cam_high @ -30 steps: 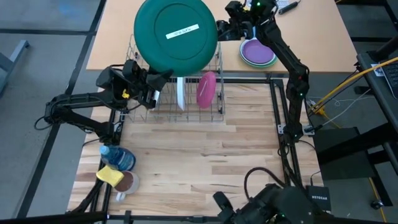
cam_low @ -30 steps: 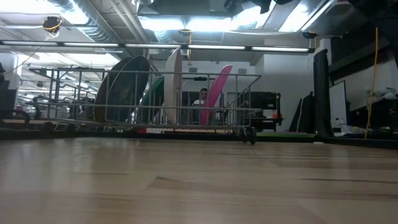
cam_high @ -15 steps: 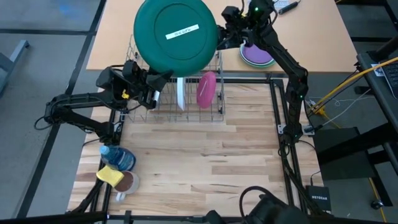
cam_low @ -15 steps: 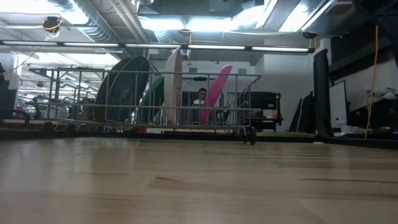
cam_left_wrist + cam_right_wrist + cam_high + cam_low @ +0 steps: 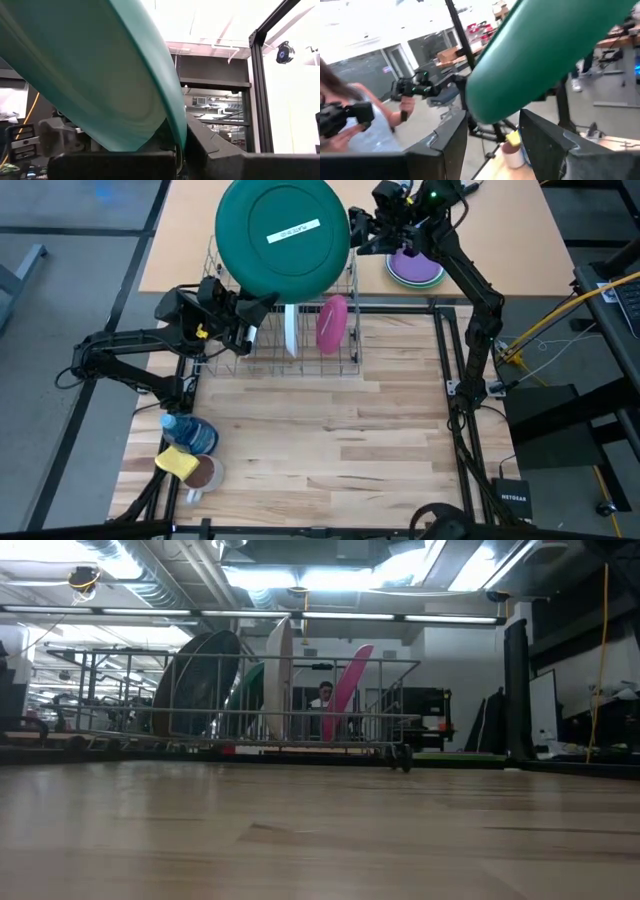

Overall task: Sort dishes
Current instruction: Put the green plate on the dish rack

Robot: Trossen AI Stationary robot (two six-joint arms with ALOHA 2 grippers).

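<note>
Above my pale wooden plank table (image 5: pixel 330 430), in a bright workshop room, my left pincer (image 5: pixel 262 304) holds the big round green plate (image 5: pixel 283 237) by its smooth rim over the wire rack (image 5: pixel 300 355) (pink plate (image 5: pixel 332 323) upright inside), while my right pincer (image 5: pixel 352 232) stands part open beside it.

One large green plate (image 5: pixel 283 235) is seen at twelve o'clock in the air. Several dishes are counted standing in the one wire rack (image 5: pixel 345 355) below it, among them one white plate (image 5: pixel 289 330) and one pink plate (image 5: pixel 332 323). One purple dish (image 5: pixel 415 265) is seen at two o'clock. Two arms are counted. One person (image 5: pixel 322 698) is visible in the room behind.
</note>
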